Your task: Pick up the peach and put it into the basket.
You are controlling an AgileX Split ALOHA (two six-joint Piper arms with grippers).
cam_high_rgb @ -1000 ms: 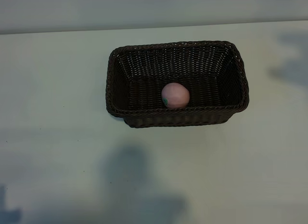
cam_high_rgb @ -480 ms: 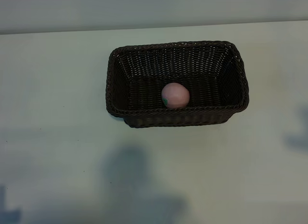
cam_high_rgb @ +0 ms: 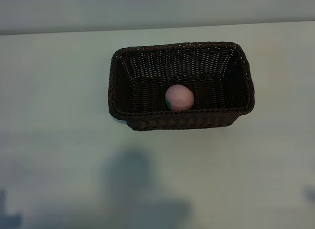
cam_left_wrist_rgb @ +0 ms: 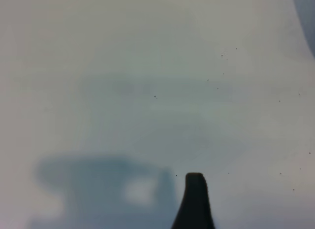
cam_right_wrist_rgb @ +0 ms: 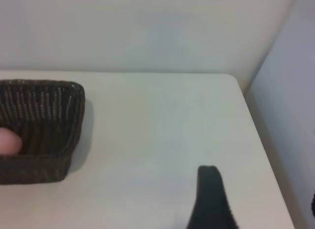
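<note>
Dark-brown wicker is what you see in the middle of the exterior view: the basket [cam_high_rgb: 181, 85] sits on the pale surface [cam_high_rgb: 59, 91], a little toward the far side and slightly right of centre. Your peach [cam_high_rgb: 179, 97] lies inside it, resting on the basket floor close against the near wall, pale pink with its small green mark turned to the left. Nothing is gripping it.

Neither arm appears in the exterior view; only soft shadows fall across the near part of the surface.

From your right wrist view, the basket [cam_right_wrist_rgb: 42, 130] is well off to one side with the peach [cam_right_wrist_rgb: 10, 141] just peeking at the picture's edge. One dark fingertip of the right gripper [cam_right_wrist_rgb: 210, 199] pokes into view over bare surface, well apart from the basket; its jaws stand fairly wide apart with nothing between them.

From your left wrist view, you get only plain surface with a blurred shadow on it and a single dark fingertip of the left gripper [cam_left_wrist_rgb: 195, 202]. Its jaws are spread wide, nearly as far as they go, and they hold nothing. It hangs over bare surface, with no basket or peach in its view
</note>
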